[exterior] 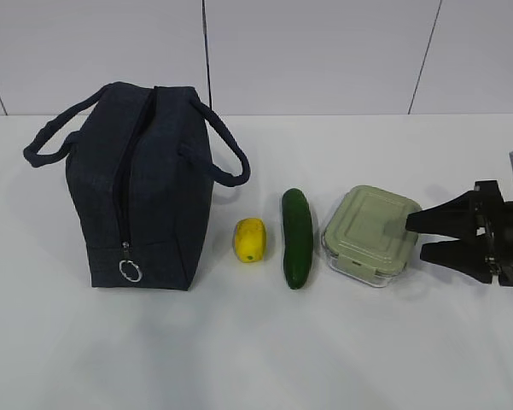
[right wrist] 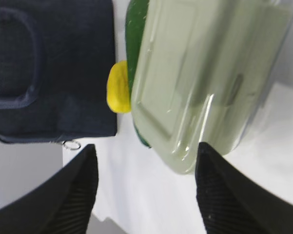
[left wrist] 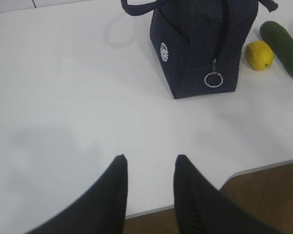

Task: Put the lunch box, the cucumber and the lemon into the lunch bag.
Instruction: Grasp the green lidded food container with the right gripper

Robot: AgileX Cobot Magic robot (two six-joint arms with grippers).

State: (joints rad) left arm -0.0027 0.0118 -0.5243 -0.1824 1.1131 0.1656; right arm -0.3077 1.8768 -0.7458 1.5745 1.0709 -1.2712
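The navy lunch bag (exterior: pixel 145 188) stands at the left with its zipper shut and the ring pull (exterior: pixel 131 271) hanging at its front. To its right lie the yellow lemon (exterior: pixel 249 240), the dark green cucumber (exterior: pixel 297 237) and the lunch box (exterior: pixel 371 235) with its sage-green lid. My right gripper (exterior: pixel 416 237) is open and empty, its tips at the box's right edge; in the right wrist view (right wrist: pixel 146 148) the box (right wrist: pixel 205 78) lies just ahead of the jaws. My left gripper (left wrist: pixel 150 163) is open and empty, well short of the bag (left wrist: pixel 200 44).
The white table (exterior: pixel 256 359) carries everything. Its front edge (left wrist: pixel 263 165) shows under my left gripper, with brown floor beyond. A grey-white wall (exterior: pixel 324 51) runs behind the table.
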